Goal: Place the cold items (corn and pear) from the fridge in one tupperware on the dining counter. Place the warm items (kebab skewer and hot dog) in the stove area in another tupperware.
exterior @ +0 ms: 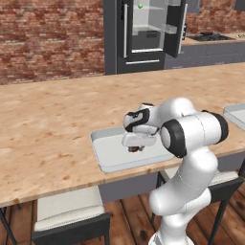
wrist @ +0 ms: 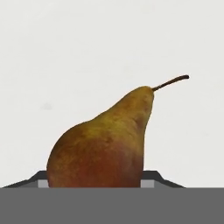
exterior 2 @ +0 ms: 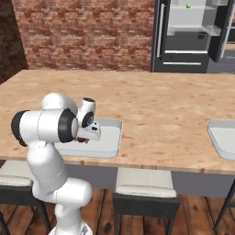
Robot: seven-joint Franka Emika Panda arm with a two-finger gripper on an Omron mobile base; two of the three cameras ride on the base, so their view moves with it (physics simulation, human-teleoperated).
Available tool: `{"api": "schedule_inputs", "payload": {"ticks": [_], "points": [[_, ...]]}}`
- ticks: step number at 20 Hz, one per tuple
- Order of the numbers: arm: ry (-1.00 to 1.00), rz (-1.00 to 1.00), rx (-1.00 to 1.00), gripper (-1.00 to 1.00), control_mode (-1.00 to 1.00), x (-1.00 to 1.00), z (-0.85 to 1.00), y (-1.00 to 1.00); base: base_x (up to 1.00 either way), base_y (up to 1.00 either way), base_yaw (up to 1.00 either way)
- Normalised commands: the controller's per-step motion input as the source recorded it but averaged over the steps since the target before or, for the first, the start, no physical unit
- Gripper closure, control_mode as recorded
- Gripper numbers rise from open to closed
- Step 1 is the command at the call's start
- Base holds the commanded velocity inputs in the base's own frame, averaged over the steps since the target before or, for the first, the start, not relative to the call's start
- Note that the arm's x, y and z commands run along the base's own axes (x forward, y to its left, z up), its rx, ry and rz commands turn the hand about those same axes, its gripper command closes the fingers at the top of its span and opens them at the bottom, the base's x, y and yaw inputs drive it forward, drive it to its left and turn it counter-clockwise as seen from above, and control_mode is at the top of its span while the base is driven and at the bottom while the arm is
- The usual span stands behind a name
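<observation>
My gripper (exterior: 136, 146) hangs low over the left tupperware (exterior: 109, 158) on the dining counter (exterior: 52, 124), shut on the pear (exterior: 136, 149). In the hand view the brown-red pear (wrist: 105, 146) sits between my fingertips (wrist: 149, 176), stem to the upper right, with the tray's white floor behind it. From the right, the pear (exterior 2: 81, 139) shows just under the hand, over the tupperware (exterior 2: 109, 137). I cannot tell whether it touches the floor. The corn (exterior: 140, 5) is a small green spot on an upper shelf of the open fridge (exterior: 148, 33). The kebab skewer and hot dog are out of view.
A second tupperware (exterior: 237, 115) lies at the counter's right end. Pale stools (exterior: 69, 208) stand under the near edge. A stove top (exterior: 210, 36) sits on the far dark cabinets right of the fridge. A brick wall (exterior: 48, 38) runs behind.
</observation>
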Motion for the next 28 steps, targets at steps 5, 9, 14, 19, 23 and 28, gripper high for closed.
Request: {"api": "schedule_inputs", "payload": {"ticks": [5, 9, 14, 19, 23, 28], "points": [[-0.08, 0.00, 0.00, -1.00, -1.00, 0.00, -0.14, 0.00, 0.00, 0.00, 0.00], [-0.14, 0.00, 0.00, -1.00, -1.00, -0.16, 0.12, 0.00, 0.00, 0.00, 0.00], [-0.19, 0.00, 0.00, -1.00, -1.00, -0.24, 0.37, 0.00, 0.00, 0.00, 0.00], [-0.06, -0.10, 0.00, -1.00, -1.00, -0.26, 0.63, 0.10, 0.00, 0.00, 0.00], [0.00, -0.07, 0.00, -1.00, -1.00, -0.31, 0.77, 0.15, 0.00, 0.00, 0.00], [-0.01, -0.01, 0.03, -1.00, -1.00, -0.42, 0.81, 0.02, 0.00, 0.00, 0.00]]}}
